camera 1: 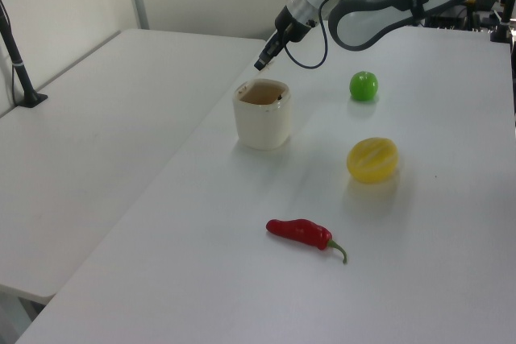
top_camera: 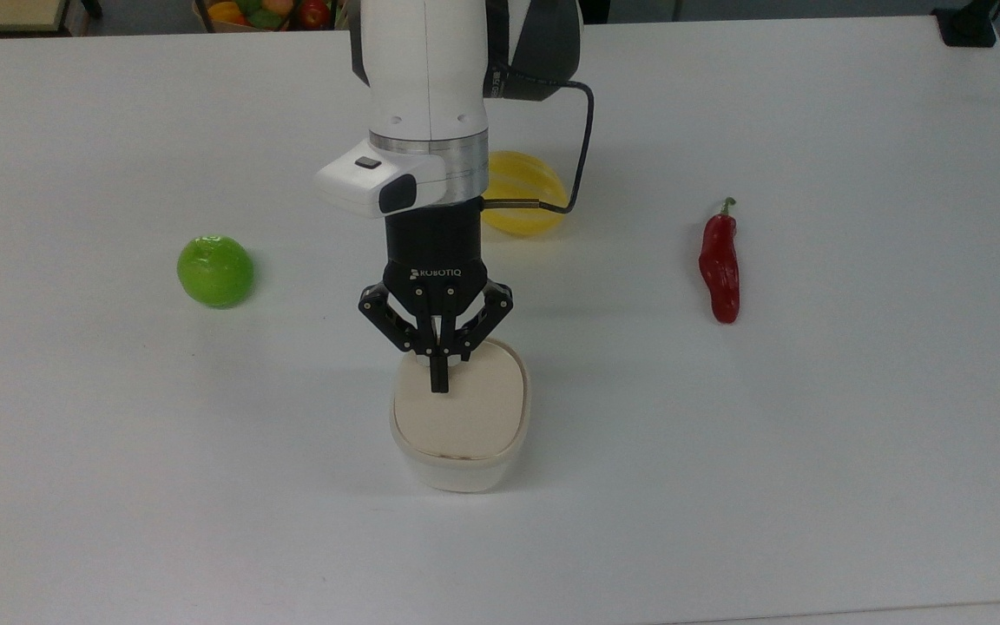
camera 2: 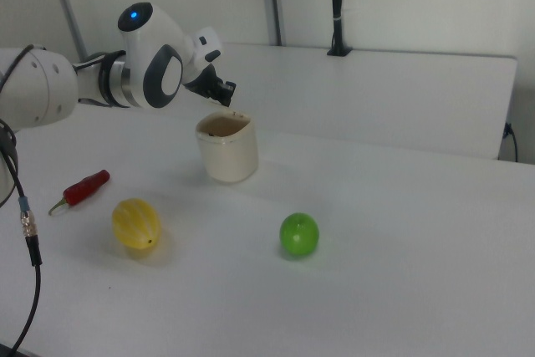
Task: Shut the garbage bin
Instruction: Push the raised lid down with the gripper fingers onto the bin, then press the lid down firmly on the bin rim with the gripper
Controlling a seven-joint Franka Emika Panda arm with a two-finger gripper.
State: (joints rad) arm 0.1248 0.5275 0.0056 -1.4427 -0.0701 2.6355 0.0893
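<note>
The garbage bin (top_camera: 457, 473) stands at the table's middle front in the top view, a small cream-white tub. Its beige lid (top_camera: 470, 417) is still tilted up over the opening. My gripper (top_camera: 439, 382) is shut with nothing between its fingers, and its tip points at the lid's far edge. In the left view the gripper (camera 1: 260, 64) sits just above the rim of the bin (camera 1: 262, 122). In the right view the gripper (camera 2: 236, 112) is right at the top edge of the bin (camera 2: 227, 156). I cannot tell whether the tip touches the lid.
In the top view a green apple (top_camera: 215, 271) lies left of the bin. A yellow fruit (top_camera: 528, 208) lies behind the arm and a red chili (top_camera: 719, 265) to the right. A basket of fruit (top_camera: 266, 13) stands past the far edge.
</note>
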